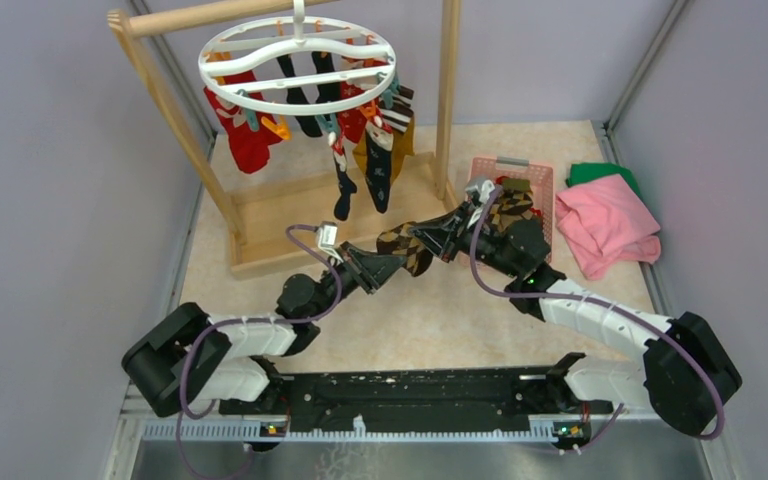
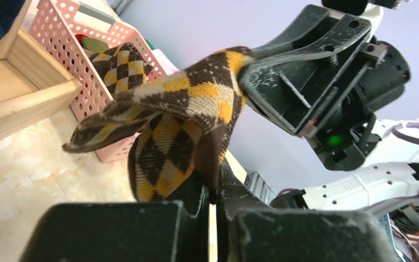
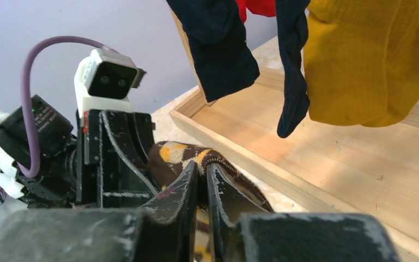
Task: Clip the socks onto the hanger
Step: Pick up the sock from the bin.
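- While both arms meet in mid-air in front of the wooden rack (image 1: 290,215), the brown argyle sock (image 1: 407,245) is held between them, off the table and well below the hanger (image 1: 260,103)
- left gripper (image 2: 213,196) is clamped tight on a fold at the sock's lower end, no gap showing between the fingers
- right gripper (image 3: 202,180) is pinching the other end, fingers nearly together with fabric squeezed in between
- the hanger's up on the rack with a bunch of socks (image 1: 340,130) clipped on already
- so I'd call this the handover/regrip step, clipping not started for this one
- next move probably needs one arm to let go and work a clip open while the other lifts a sock edge up into it
- the orange clip (image 1: 278,128) on the near-left rim looks free, can't say for sure
- matching argyle sock (image 2: 121,65) sits in the pink basket (image 1: 520,170), so more to go
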Available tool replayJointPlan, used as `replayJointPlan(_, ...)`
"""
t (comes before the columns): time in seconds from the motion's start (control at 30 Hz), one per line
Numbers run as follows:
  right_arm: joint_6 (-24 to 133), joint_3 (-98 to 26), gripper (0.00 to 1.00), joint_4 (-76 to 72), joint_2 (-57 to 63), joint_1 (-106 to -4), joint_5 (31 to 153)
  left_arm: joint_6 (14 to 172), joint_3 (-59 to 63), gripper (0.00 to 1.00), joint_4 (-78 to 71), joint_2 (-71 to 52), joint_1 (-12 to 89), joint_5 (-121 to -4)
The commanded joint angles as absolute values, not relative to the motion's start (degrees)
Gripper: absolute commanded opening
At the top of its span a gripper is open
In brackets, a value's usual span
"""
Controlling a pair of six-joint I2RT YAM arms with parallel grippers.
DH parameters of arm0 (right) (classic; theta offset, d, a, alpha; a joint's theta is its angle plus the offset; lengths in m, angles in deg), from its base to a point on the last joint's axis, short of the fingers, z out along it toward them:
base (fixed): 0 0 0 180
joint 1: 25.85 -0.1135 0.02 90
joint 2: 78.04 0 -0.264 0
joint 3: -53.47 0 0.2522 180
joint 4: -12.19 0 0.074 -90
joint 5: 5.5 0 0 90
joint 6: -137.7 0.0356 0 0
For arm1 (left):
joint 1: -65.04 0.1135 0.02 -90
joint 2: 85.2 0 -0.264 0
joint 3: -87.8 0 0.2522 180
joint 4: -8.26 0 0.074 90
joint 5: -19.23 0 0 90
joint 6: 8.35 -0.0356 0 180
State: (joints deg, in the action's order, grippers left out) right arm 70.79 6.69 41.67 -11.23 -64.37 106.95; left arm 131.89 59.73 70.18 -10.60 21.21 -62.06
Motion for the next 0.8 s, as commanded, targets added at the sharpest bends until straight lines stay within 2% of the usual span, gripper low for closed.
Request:
replayJointPlan(0.0,65.65,4.09,0.20,38.03,-12.75,-65.01,107.93,135.29,63.51,0.00,74.26,-17.78,25.27,-58.26)
replayJointPlan(0.03,63.93,3.58,0.29,36.00,-13.01,-64.99,108.17,137.57,64.11,0.00,71.94,-20.13,27.45,-55.23)
replayJointPlan(0.1,59.99,2.39,0.40,32.01,-13.47,-64.97,109.74,142.25,64.68,0.00,65.48,-25.02,32.24,-48.33)
replayJointPlan(0.2,54.02,2.35,0.47,29.35,-14.25,-65.02,113.16,144.72,64.01,0.00,53.27,-33.02,38.55,-39.04)
replayJointPlan(0.37,41.02,10.95,0.72,40.86,-17.75,-66.27,119.84,143.37,60.13,0.00,32.42,-44.62,44.00,-34.50)
replayJointPlan(0.47,27.46,15.81,0.77,46.46,-18.08,-69.64,123.78,147.34,60.57,0.00,32.29,-45.53,45.35,-33.75)
replayJointPlan(0.63,17.22,15.68,0.78,42.36,-15.05,-75.96,119.13,159.17,63.63,0.00,48.02,-39.23,46.39,-30.36)
replayJointPlan(0.77,18.05,16.00,0.77,44.34,-14.88,-77.53,116.26,158.54,62.93,0.00,50.52,-35.35,46.51,-27.53)
